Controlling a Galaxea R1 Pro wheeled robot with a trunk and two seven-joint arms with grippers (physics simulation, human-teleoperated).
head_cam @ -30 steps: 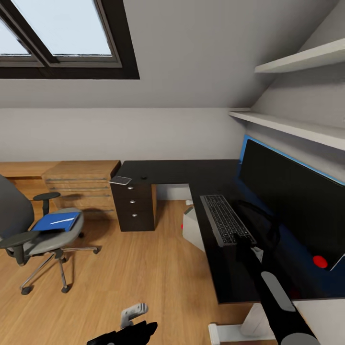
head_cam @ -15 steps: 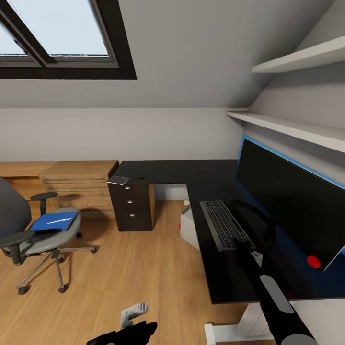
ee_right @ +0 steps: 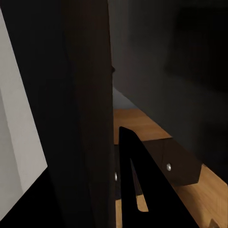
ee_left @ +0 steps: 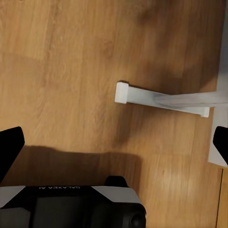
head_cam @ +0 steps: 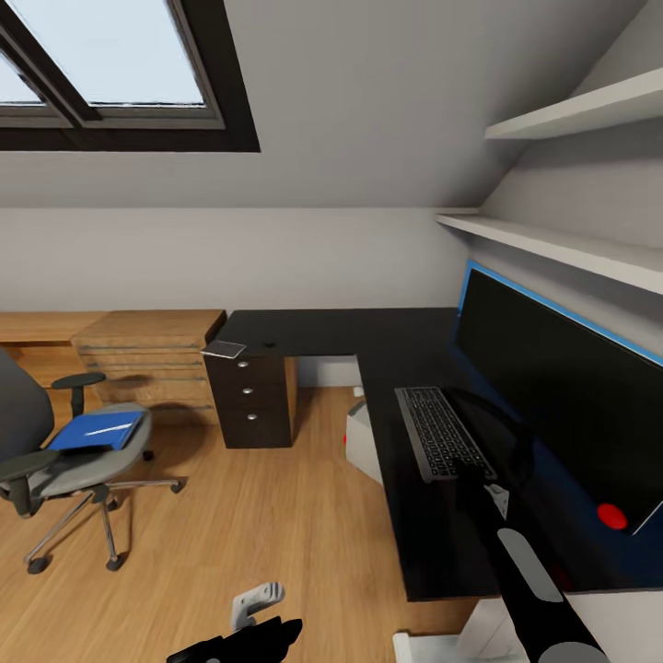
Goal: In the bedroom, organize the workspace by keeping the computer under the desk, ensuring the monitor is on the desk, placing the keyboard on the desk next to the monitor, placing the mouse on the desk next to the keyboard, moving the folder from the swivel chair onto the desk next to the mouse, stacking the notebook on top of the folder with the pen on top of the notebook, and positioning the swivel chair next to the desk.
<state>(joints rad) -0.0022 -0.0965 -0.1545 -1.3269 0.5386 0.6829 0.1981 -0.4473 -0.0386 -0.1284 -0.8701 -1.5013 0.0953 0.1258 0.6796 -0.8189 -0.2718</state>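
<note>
The black desk (head_cam: 322,327) carries the wide monitor (head_cam: 552,387) at the right. In front of it lies the keyboard (head_cam: 440,431), with my right gripper (head_cam: 475,473) shut on its near end. In the right wrist view a dark slab (ee_right: 90,118) stands against a black finger (ee_right: 137,190). The grey notebook (head_cam: 224,349) and the tiny mouse (head_cam: 269,344) lie on the desk's far left corner. The blue folder (head_cam: 97,431), with the white pen (head_cam: 107,427) on it, rests on the swivel chair (head_cam: 64,465). The computer (head_cam: 362,444) stands under the desk. My left gripper (head_cam: 256,603) (ee_left: 114,147) hangs open above the floor.
A light wooden drawer cabinet (head_cam: 152,354) stands left of the desk's dark drawer unit (head_cam: 250,396). Two white shelves (head_cam: 552,244) run along the right wall above the monitor. The desk's white foot (ee_left: 161,99) lies on the wooden floor (head_cam: 258,516).
The keyboard has slid a little toward the monitor along with my right gripper. The head view has drifted slightly to the right. My left arm has not moved.
</note>
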